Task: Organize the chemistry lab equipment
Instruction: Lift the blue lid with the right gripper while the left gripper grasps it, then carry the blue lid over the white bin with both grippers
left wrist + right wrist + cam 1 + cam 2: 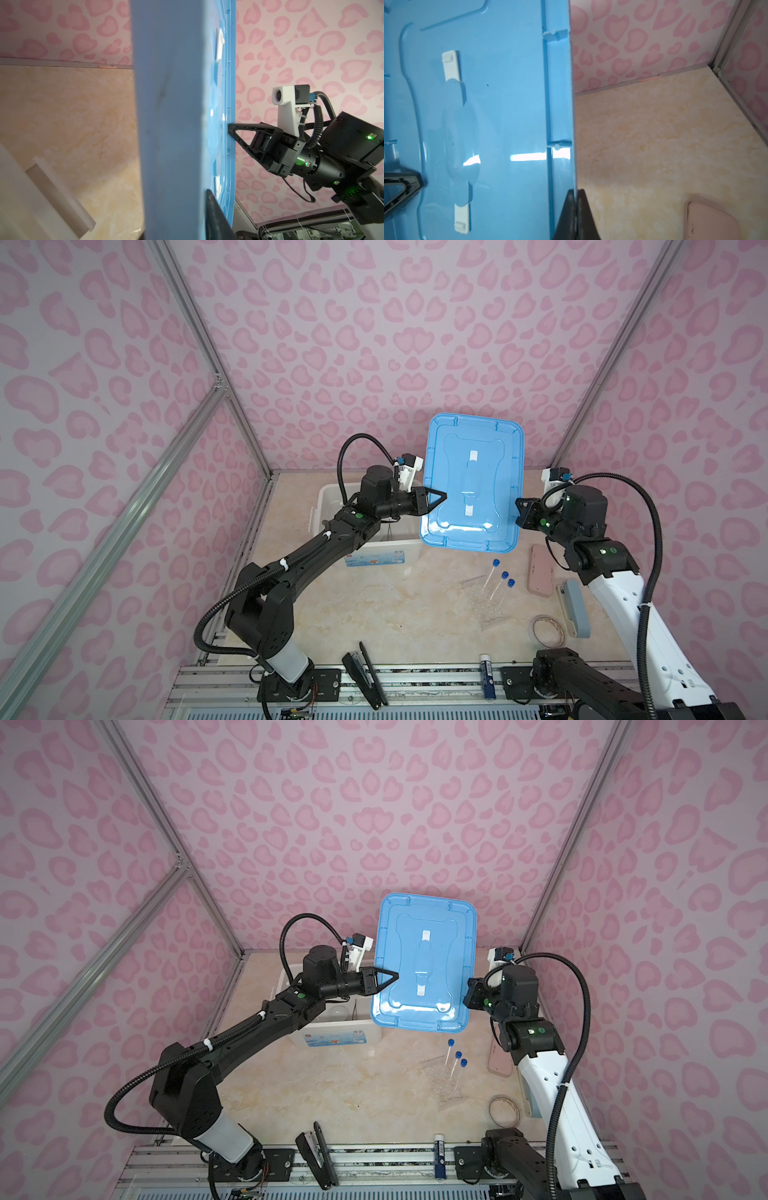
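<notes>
- Above the bin [324, 495] and to its right, the lid [490, 472] is hanging in the air between the two arms, clear of the table
- Its broad face is turning toward the top camera; its long axis is running away from the arm bases toward the back wall, and its handle is lying along the same line
- left gripper [444, 494] is straddling the lid's left rim, one finger [216, 218] pressing on the face and the other going behind, pinching the rim
- right gripper [576, 195] is pinching the right rim, its fingers [566, 216] pressed nearly together on the thin edge
- tubes [498, 588] are lying on the table, right of the bin and near the lid's lower edge, side by side and roughly parallel; their blue caps are pointing toward the back and slightly right
- rack [484, 605] is barely showing by the tubes' capless ends; whether it is touching them I cannot tell
- Inside the bin, the dome [338, 1012] is sitting partly behind the left arm, with the tweezers [355, 1007] just right of it, their long axis running front to back
- stapler [365, 674], stick [487, 676] and tape [547, 630] are lying along the near edge, well apart from the tubes
</notes>
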### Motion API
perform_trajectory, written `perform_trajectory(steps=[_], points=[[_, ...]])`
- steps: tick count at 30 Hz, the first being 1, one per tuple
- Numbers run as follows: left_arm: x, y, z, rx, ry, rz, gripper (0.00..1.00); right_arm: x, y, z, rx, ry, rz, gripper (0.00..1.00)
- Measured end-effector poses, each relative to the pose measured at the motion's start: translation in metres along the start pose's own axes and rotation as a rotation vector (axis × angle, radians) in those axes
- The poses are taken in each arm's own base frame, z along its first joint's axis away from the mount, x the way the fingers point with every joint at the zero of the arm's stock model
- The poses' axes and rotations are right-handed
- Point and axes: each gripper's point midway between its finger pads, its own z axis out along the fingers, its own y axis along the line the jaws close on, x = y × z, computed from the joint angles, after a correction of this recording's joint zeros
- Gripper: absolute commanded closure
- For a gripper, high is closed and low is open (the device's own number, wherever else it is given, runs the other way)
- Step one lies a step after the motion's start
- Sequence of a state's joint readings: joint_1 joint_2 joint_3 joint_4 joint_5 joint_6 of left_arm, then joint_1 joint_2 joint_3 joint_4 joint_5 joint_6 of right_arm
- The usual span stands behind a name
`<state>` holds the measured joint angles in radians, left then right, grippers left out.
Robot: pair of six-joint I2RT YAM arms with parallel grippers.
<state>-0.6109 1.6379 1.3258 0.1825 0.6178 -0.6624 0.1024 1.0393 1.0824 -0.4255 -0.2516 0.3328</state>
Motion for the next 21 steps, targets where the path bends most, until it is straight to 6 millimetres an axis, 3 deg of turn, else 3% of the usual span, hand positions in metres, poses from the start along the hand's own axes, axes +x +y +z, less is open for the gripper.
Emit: perform_trajectory(steps=[6, 11, 15, 18, 21], points=[[0.002, -0.005, 0.0, 0.024, 0.016, 0.003, 0.93, 0.005, -0.004, 0.009, 0.039, 0.016, -0.01, 0.93], [-0.005, -0.012, -0.004, 0.031, 0.021, 0.02, 0.97, 0.007, -0.001, 0.013, 0.03, 0.018, -0.013, 0.67], [-0.006, 0.003, -0.012, -0.045, 0.023, 0.009, 0.97, 0.008, 0.016, 0.014, -0.044, 0.024, -0.019, 0.46], [-0.01, 0.003, -0.028, -0.09, 0.016, 0.03, 0.97, 0.004, 0.023, 0.012, -0.071, 0.006, -0.016, 0.37], [-0.021, -0.009, -0.052, -0.148, -0.006, 0.093, 0.97, -0.001, 0.026, 0.008, -0.083, -0.014, -0.004, 0.31]])
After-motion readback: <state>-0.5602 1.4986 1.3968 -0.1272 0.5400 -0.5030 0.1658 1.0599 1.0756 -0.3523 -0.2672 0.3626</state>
